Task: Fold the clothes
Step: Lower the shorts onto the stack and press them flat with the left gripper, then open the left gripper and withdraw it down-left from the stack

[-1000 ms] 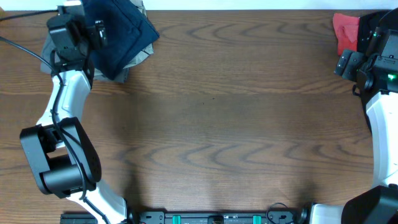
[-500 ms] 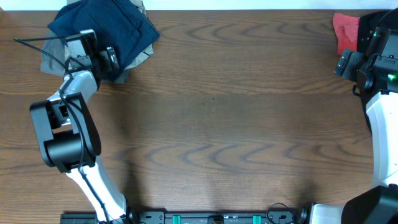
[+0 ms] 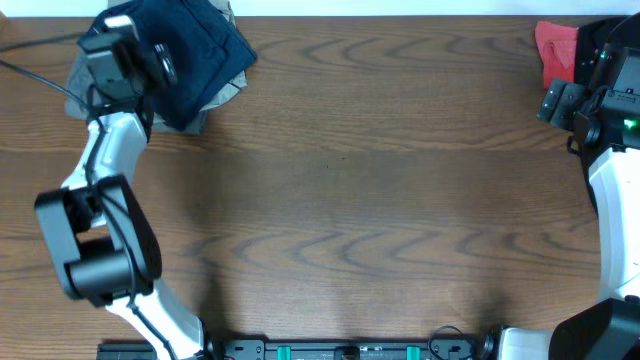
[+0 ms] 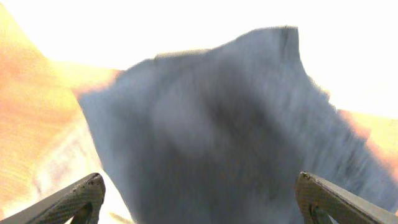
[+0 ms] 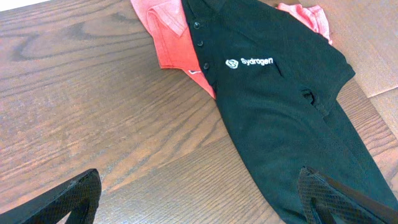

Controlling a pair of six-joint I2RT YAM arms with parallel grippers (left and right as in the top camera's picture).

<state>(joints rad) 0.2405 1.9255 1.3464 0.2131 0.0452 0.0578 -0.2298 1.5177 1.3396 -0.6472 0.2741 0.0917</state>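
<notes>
Dark navy shorts (image 3: 200,50) lie bunched at the table's far left corner on top of a grey piece (image 3: 78,97). My left gripper (image 3: 158,68) hovers over this pile. In the blurred left wrist view the navy cloth (image 4: 211,124) fills the middle and the left gripper (image 4: 199,183) is open, fingers wide apart and empty. A coral-red piece (image 3: 555,48) lies at the far right corner beside my right gripper (image 3: 585,80). In the right wrist view a black polo shirt (image 5: 273,106) lies over the coral-red piece (image 5: 171,46). The right gripper (image 5: 199,183) is open above bare wood at the shirt's edge.
The wooden table (image 3: 350,180) stretches between the two piles. A black cable (image 3: 30,72) runs along the left arm. The arm bases stand at the near edge, left (image 3: 95,260) and right (image 3: 610,260).
The left arm dipped lower half a second ago and has swung up over the navy pile again. The right arm has not moved.
</notes>
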